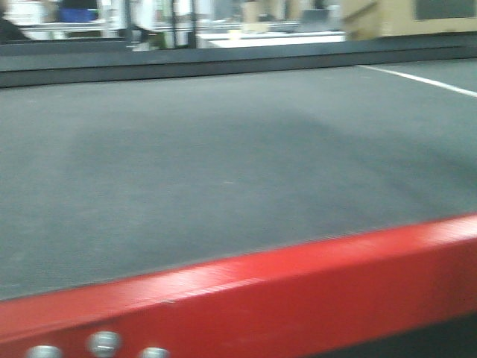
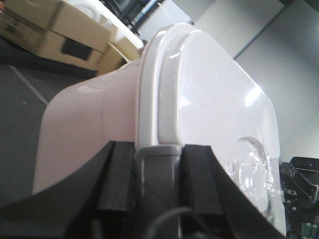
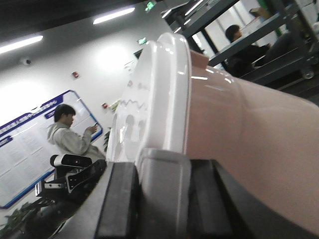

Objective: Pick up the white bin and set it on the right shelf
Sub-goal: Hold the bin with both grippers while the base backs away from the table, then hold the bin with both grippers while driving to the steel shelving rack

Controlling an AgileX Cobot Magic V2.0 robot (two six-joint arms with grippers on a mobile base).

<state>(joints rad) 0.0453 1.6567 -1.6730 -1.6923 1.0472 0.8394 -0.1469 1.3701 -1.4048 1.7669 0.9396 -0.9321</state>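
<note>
Both hands grip a pale pinkish-white bin (image 2: pixel 79 124), one at each end. The left hand (image 2: pixel 157 172) is pressed onto a grey clip (image 2: pixel 158 154) at the rim of the white lid (image 2: pixel 214 109), with a black finger (image 2: pixel 117 174) on either side. The right hand (image 3: pixel 162 199) pinches a like clip (image 3: pixel 164 174) at the opposite end in the same way. Whether the bin rests on anything cannot be told from the wrist views. In the right wrist view, a person in a grey hoodie (image 3: pixel 70 139) stands by a wall board (image 3: pixel 25 154), and a metal rack (image 3: pixel 204 17) rises behind the bin. The front view shows a dark-matted surface (image 1: pixel 223 171) with a red front rail (image 1: pixel 298 291).
</note>
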